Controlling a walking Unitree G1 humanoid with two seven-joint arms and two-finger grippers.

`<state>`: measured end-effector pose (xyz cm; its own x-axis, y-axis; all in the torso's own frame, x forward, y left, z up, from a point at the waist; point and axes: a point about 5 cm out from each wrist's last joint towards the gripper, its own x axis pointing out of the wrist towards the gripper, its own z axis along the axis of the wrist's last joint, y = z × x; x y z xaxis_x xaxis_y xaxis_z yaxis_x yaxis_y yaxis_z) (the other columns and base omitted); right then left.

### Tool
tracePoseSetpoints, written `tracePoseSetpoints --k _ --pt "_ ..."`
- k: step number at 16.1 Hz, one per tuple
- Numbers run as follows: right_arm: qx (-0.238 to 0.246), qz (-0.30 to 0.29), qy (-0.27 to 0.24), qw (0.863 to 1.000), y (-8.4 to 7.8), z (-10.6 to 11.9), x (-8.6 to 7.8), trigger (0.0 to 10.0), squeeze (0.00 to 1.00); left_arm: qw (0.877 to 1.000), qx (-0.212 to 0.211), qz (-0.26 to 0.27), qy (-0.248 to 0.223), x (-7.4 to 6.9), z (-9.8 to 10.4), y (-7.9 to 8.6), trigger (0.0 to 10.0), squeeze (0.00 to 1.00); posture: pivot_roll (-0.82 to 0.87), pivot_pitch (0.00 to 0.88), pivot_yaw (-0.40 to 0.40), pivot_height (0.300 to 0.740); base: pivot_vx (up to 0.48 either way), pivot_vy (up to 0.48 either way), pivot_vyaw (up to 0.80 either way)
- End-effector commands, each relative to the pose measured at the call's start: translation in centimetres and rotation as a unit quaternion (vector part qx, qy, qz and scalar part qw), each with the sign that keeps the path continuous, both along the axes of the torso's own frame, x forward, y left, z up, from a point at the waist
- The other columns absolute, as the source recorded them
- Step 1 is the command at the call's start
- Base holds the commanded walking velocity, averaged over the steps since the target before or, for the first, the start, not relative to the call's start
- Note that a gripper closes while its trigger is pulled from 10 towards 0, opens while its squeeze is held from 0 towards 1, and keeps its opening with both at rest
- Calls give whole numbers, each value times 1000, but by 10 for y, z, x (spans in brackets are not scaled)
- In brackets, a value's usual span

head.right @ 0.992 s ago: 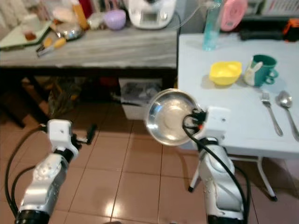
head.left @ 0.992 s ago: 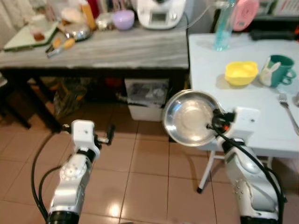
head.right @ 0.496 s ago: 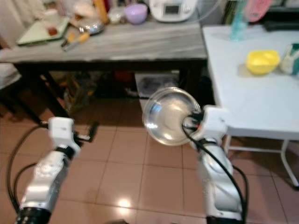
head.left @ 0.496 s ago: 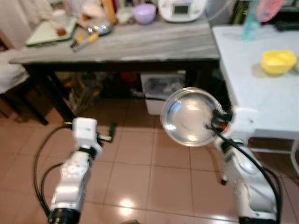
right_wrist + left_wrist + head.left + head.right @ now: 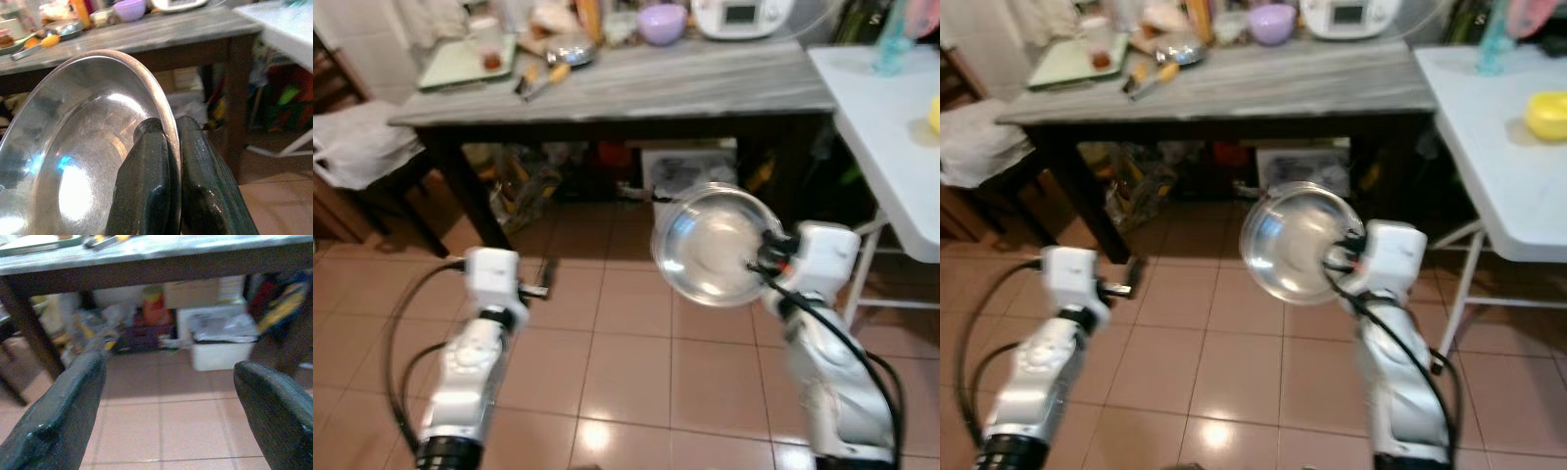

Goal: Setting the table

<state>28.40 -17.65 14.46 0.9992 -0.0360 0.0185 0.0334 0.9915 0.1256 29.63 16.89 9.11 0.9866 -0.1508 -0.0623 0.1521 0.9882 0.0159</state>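
Observation:
A round steel plate (image 5: 711, 245) hangs upright in front of me, above the tiled floor. My right gripper (image 5: 767, 258) is shut on its right rim; in the right wrist view both fingers (image 5: 151, 181) pinch the plate's (image 5: 83, 152) edge. My left gripper (image 5: 546, 277) is held low at the left over the floor, open, with nothing between its widely spread fingers (image 5: 63, 416). The white table (image 5: 1498, 147) stands at the right edge with a yellow bowl (image 5: 1547, 114) on it.
A grey marble counter (image 5: 636, 83) on dark legs runs across the back, carrying a purple bowl (image 5: 663, 22), a white appliance (image 5: 740, 14) and utensils. Bags and a white bin (image 5: 690, 171) sit under it. A dark chair with a white bag (image 5: 362, 147) stands at the left.
The whole view has swung, so the white table has slid to the right edge and the chair has come in at the left. Both arms keep their pose, plate still held.

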Motion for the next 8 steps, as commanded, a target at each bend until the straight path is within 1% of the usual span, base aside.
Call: tracePoseSetpoints --k 1,8 --pt "5 10 -18 1000 7 7 1 10000 0 1000 5 6 -16 0 7 7 10000 0 -53 81 71 740 0 0 0" --pt "0 10 -21 1000 6 8 0 10000 0 1000 -19 -10 -17 -3 7 4 10000 0 -58 81 67 740 0 0 0"
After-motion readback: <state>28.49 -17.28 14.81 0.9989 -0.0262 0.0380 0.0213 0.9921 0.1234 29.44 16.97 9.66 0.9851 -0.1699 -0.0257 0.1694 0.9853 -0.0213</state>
